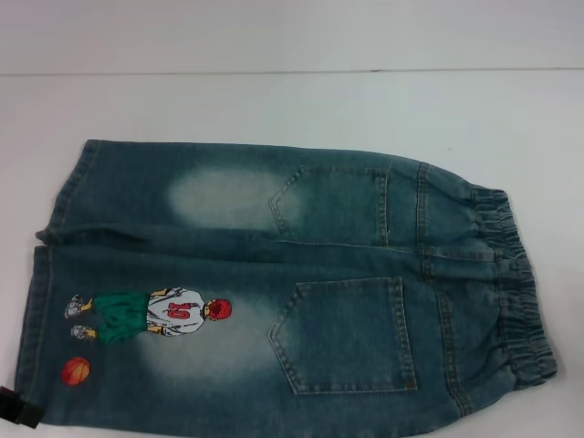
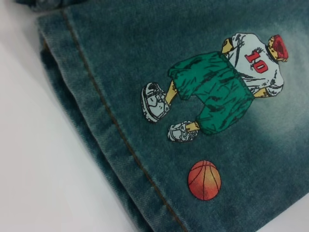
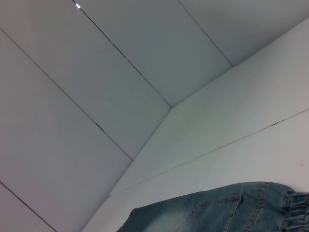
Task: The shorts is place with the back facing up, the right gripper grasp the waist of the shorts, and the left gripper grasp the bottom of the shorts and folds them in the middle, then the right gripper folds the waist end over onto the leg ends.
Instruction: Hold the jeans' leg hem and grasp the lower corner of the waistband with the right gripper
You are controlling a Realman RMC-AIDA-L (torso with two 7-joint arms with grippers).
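Observation:
The shorts (image 1: 274, 292) lie flat on the white table, back side up, with two patch pockets showing. The waist of the shorts (image 1: 516, 292), a crinkled elastic band, is at the right. The bottom of the shorts (image 1: 41, 301), the straight leg hems, is at the left. The near leg bears the cartoon player (image 1: 155, 315) and an orange ball (image 1: 76, 370). A black piece of the left gripper (image 1: 18, 408) shows at the near left corner of the hem. The left wrist view looks down on that hem (image 2: 96, 125) and the player (image 2: 227, 82). The right gripper is out of view.
The white table (image 1: 274, 100) reaches to a pale wall at the back. The right wrist view shows wall panels, the table's far part and a bit of the shorts (image 3: 217, 212) with the gathered band (image 3: 297, 212).

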